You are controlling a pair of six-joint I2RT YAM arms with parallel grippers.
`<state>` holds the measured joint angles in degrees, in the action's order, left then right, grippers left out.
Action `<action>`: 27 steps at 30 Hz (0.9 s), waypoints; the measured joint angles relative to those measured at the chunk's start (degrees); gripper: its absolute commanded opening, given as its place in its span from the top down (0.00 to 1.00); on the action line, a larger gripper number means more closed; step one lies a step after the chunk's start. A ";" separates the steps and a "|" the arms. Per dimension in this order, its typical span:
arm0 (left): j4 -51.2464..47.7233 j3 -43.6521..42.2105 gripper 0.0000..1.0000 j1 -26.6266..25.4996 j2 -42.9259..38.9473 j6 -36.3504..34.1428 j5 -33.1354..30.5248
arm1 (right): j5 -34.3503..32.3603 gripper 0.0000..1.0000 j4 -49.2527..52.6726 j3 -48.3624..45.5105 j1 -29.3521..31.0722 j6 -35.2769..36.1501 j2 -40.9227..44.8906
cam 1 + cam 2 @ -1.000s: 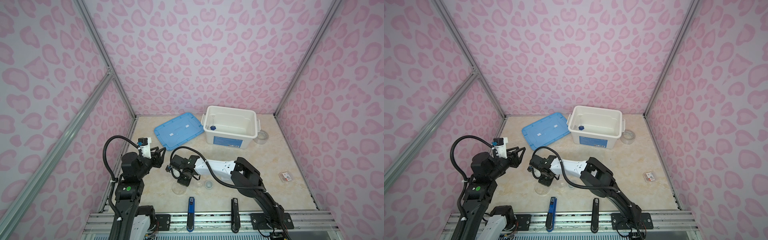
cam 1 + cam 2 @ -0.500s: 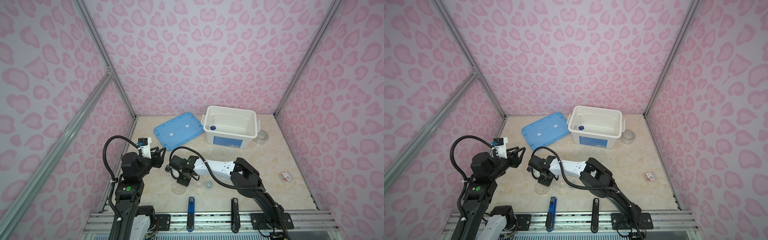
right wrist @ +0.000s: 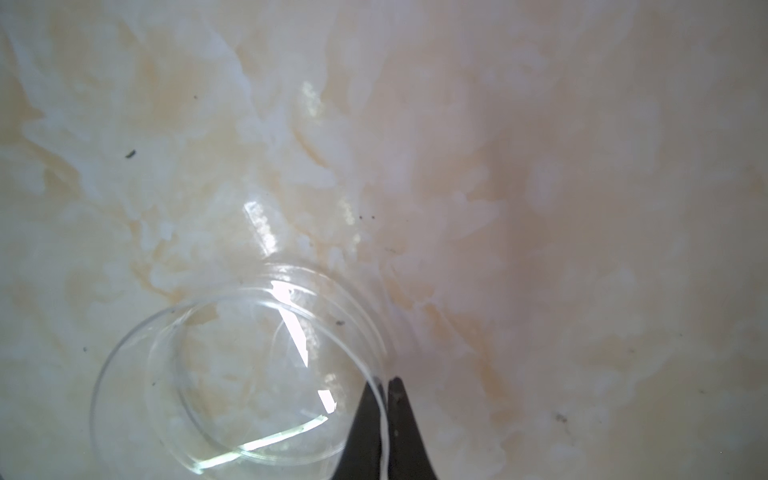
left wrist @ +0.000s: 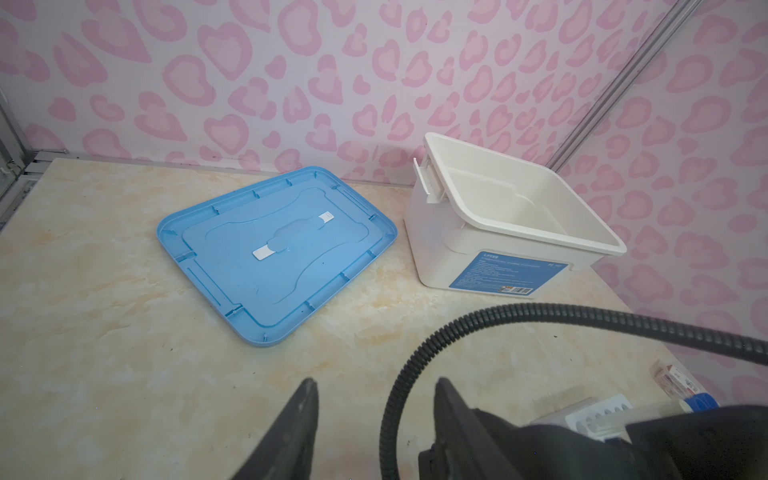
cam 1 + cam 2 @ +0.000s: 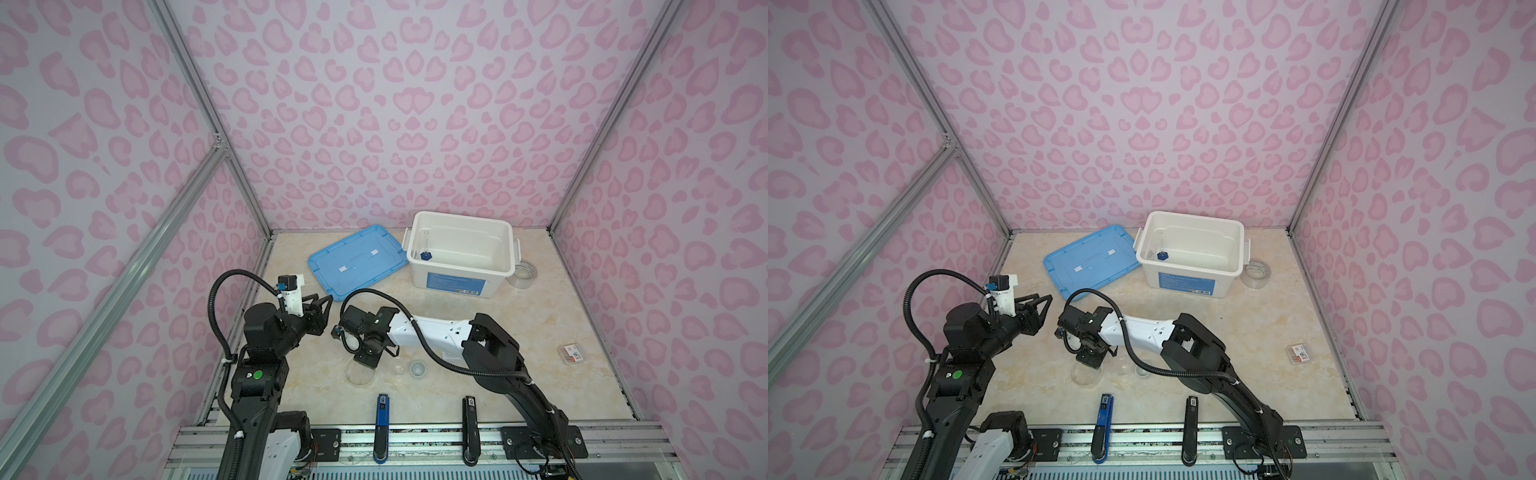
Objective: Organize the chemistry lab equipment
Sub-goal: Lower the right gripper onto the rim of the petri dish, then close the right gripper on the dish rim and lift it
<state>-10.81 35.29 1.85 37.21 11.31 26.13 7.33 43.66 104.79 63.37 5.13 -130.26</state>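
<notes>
White bin (image 5: 457,283) stands lidless, blue lid (image 5: 357,259) flat beside it, presumably to receive the glassware; blue-based cylinder (image 5: 424,255) is inside. Well in front of the bin, right gripper (image 3: 384,386) pinches the clear round dish (image 3: 232,374) by its rim, one finger inside, one outside. Left gripper (image 5: 324,298) is half-open and empty.

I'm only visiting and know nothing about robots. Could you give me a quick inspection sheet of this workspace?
Surface: marbled tabletop, a few dark specks.
Job's things: dish near the front; cup beside it; cylinder in the bin; rack partly hidden.
Clutter: tape roll, small box, blue lid.
End effectors: left end effector open, empty; right end effector shut on the dish rim.
Cables: black hoses loop over both arms.
Surroundings: pink patterned walls, metal frame.
</notes>
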 measured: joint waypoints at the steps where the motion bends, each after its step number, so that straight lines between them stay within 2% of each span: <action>1: -0.02 0.00 0.52 0.00 0.07 0.00 0.02 | 0.11 0.94 0.20 0.31 -0.28 0.00 0.00; 13: 0.02 1.57 0.52 -0.04 1.97 -0.44 0.44 | 1.70 0.93 2.58 1.92 -4.63 0.07 2.29; 27: -0.09 2.27 0.52 -0.02 5.11 -1.31 0.87 | 1.99 0.93 12.00 15.82 -11.04 1.33 5.68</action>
<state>-10.90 37.56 1.83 42.33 10.00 27.00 9.32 55.66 120.62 52.34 6.46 -124.57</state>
